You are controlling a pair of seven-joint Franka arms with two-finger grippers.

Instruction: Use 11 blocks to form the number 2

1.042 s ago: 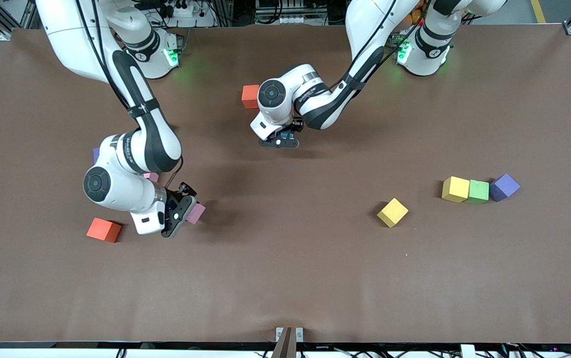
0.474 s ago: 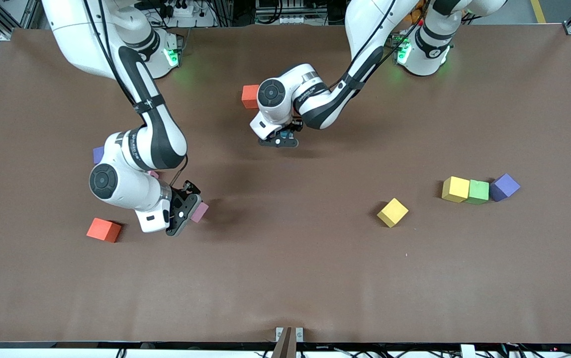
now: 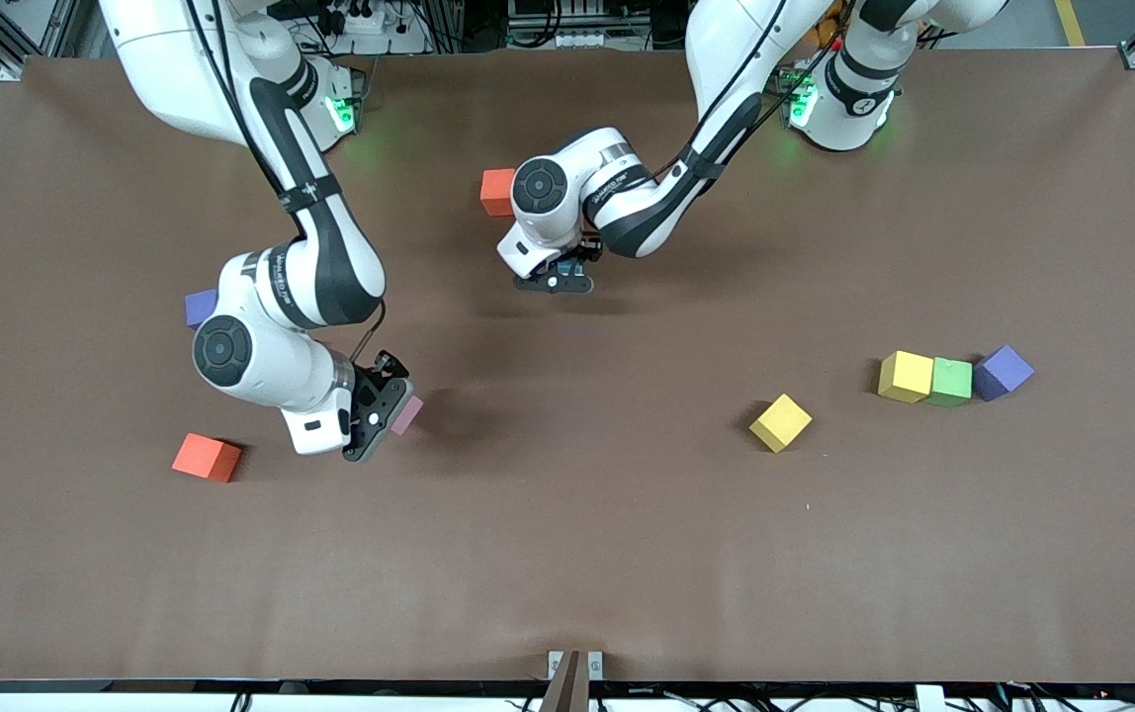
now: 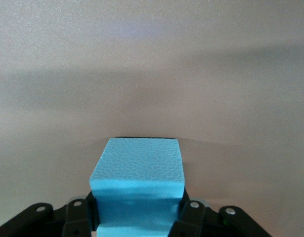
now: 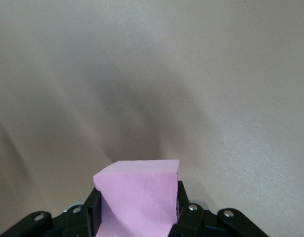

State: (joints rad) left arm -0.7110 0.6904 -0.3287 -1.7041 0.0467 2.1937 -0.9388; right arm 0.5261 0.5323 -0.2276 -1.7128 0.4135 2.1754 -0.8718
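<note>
My right gripper [image 3: 382, 413] is shut on a pink block [image 3: 407, 414] and hangs well above the table toward the right arm's end; the right wrist view shows the pink block [image 5: 138, 185] tilted between the jaws of the right gripper [image 5: 137, 210]. My left gripper [image 3: 556, 283] hovers low over the table's middle, near the robots' bases. It is shut on a light blue block [image 4: 138, 165], which sits square in the left gripper [image 4: 138, 215]. Loose blocks lie about: orange [image 3: 207, 458], red [image 3: 497, 192], purple [image 3: 199, 308], two yellow [image 3: 780, 422] [image 3: 905, 376] and another purple [image 3: 1003, 372]. No number 2 is in view.
A green cube [image 3: 950, 382] sits touching the yellow block and beside the purple one toward the left arm's end. Bare brown table [image 3: 577, 554] stretches along the edge nearest the front camera.
My right gripper has carried the pink block a little toward the table's middle and away from the orange block. The left gripper has barely moved.
</note>
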